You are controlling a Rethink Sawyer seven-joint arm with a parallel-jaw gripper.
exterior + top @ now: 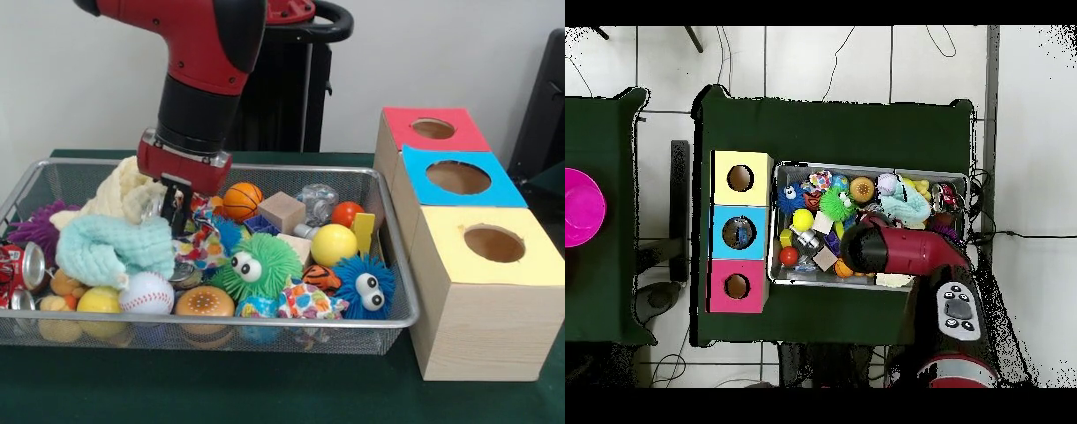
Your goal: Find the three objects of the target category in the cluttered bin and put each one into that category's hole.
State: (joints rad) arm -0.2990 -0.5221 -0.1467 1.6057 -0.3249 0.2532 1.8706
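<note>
1. The arm (207, 53) was seen lowered into the left half of the bin (388, 322), front view; in the overhead view it hid the bin's middle.
2. The gripper (179, 205) was sunk among the toys, between a cream cloth (119, 193) and a patterned cloth (203, 243). Whether it was closed together or clamped on something cannot be told.
3. The bin was filled with clutter: a mint cloth (113, 247), baseball (146, 291), green fuzzy toy (256, 265), blue fuzzy toy (365, 284), small basketball (242, 200), wood block (282, 212), yellow ball (333, 244), burger toy (205, 302).
4. A red can (18, 265) was wedged at the bin's left edge; white marks were seen on it, not readable.
5. Three boxes were lined up just beside the bin's right side: red top farthest, blue middle, yellow nearest.
6. The red box's hole (433, 128) was seen open on top; in the overhead view it sat in the box nearest the robot's base.
7. No readable writing or brand was made out.
</note>
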